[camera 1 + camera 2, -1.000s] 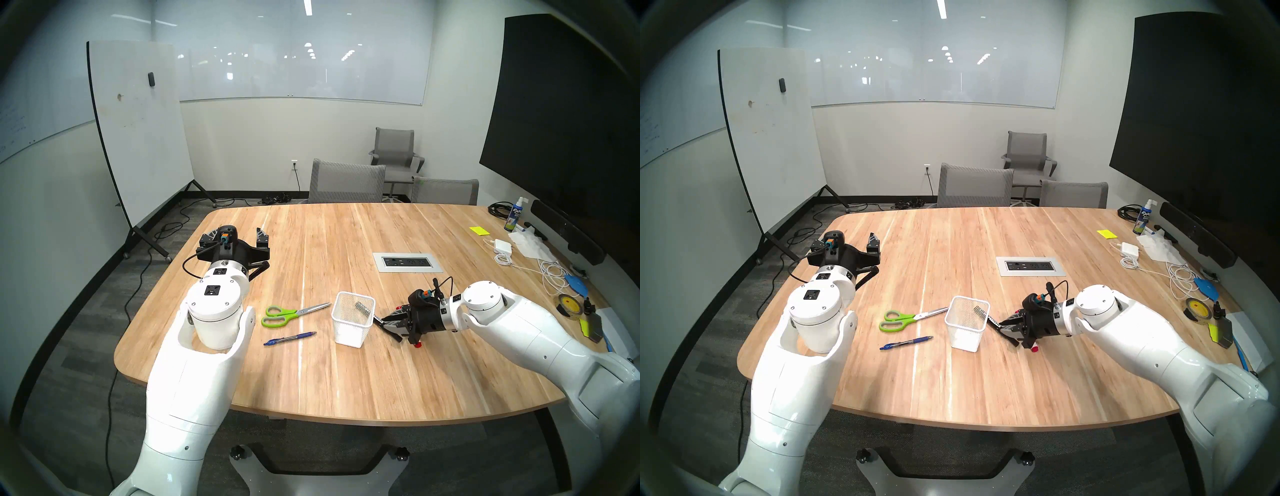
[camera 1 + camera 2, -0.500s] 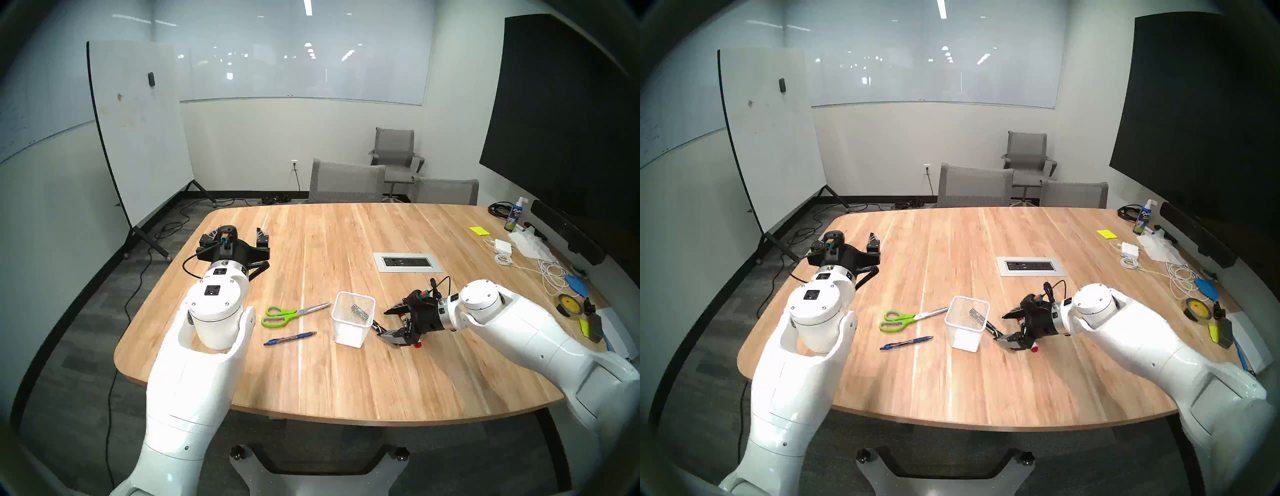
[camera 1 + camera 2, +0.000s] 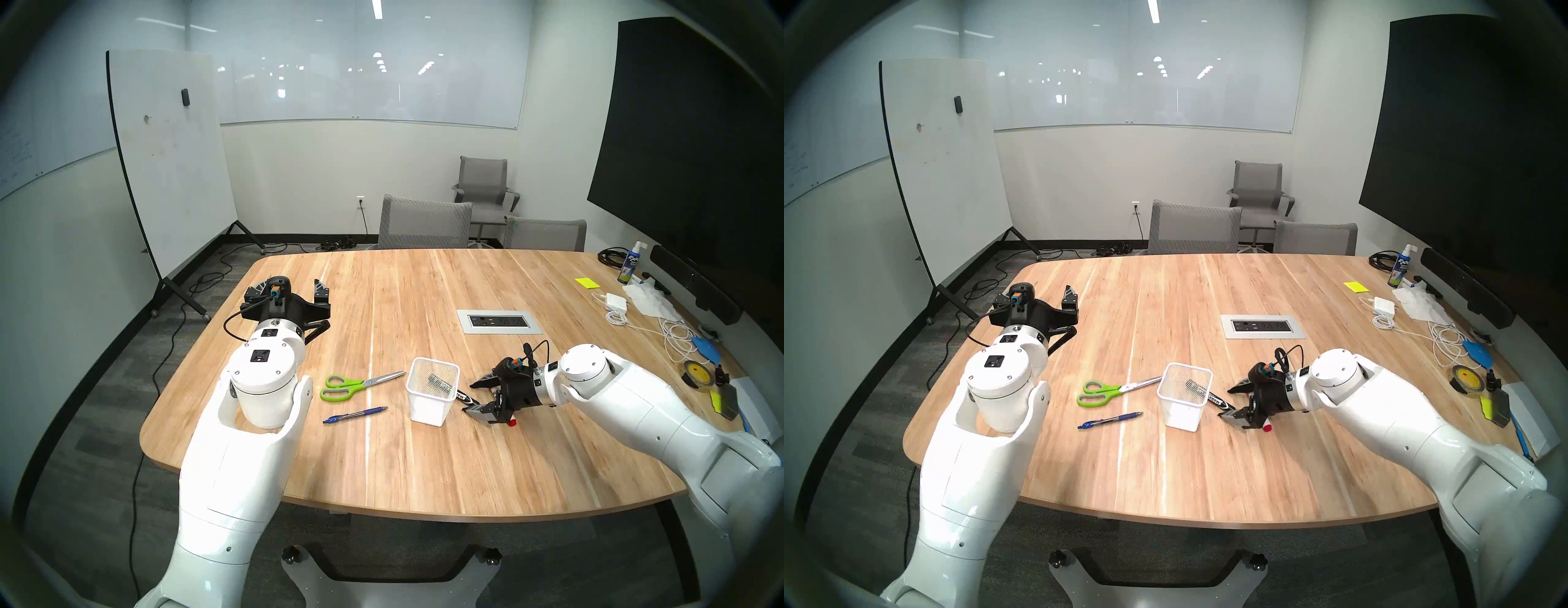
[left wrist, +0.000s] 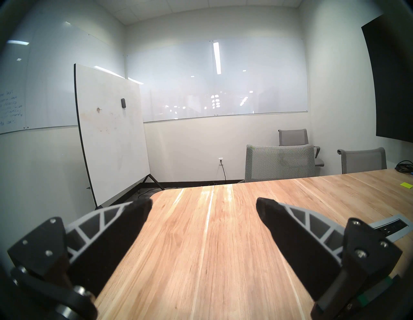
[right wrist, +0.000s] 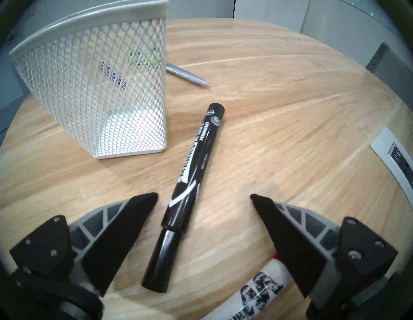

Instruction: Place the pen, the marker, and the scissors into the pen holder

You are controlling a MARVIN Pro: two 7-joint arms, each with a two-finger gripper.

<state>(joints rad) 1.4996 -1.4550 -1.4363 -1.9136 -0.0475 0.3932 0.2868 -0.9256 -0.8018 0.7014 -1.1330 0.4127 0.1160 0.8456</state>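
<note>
Wooden table (image 3: pixel 424 446), grey chairs (image 3: pixel 424 223), whiteboard (image 3: pixel 174 161)

I'm looking at an office meeting room: one big wooden bench (image 3: pixel 424 446) with a power outlet strip (image 3: pixel 499 321) set into it, grey mesh chairs (image 3: pixel 424 223) pulled up at the far side, glass whiteboards (image 3: pixel 373 68) along the walls, a rolling whiteboard (image 3: pixel 169 161), and a large dark screen (image 3: pixel 687 140) on my right.
</note>
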